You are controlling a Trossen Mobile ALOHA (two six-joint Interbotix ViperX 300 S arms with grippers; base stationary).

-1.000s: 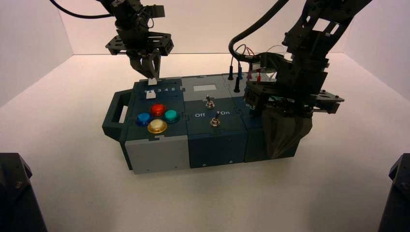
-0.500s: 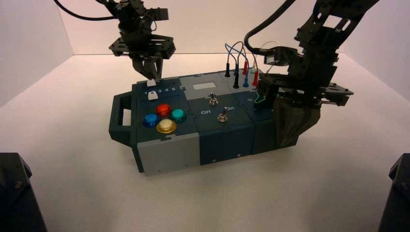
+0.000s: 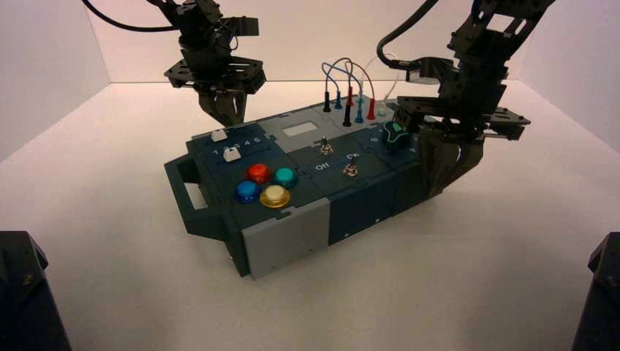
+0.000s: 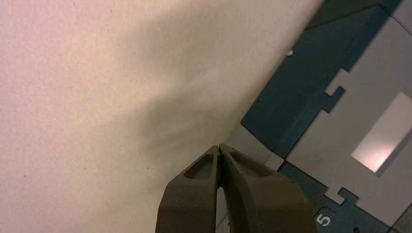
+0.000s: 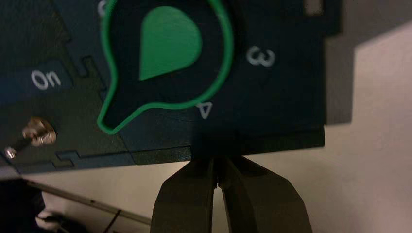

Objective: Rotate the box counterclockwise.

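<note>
Box's point(image 3: 292, 190) right end (behind end effector point(image 3: 442, 172))

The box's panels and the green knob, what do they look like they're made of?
The box: probably matte rigid plastic or laser-cut sheet, teal and grey. Its panels meet in jigsaw-style tabs and show no shine.

The green knob: likely moulded plastic, dark body with a smooth green teardrop inset and a green outline around it. The outline may be paint or a trim.

The toggle switch by "On": shiny metal.

Soft, even overhead light brightens the white surface point(image 3: 453, 278). The box point(image 3: 292, 241) throws a faint shadow beside it. Both wrist views look dimmer, with close parts blurred.
</note>
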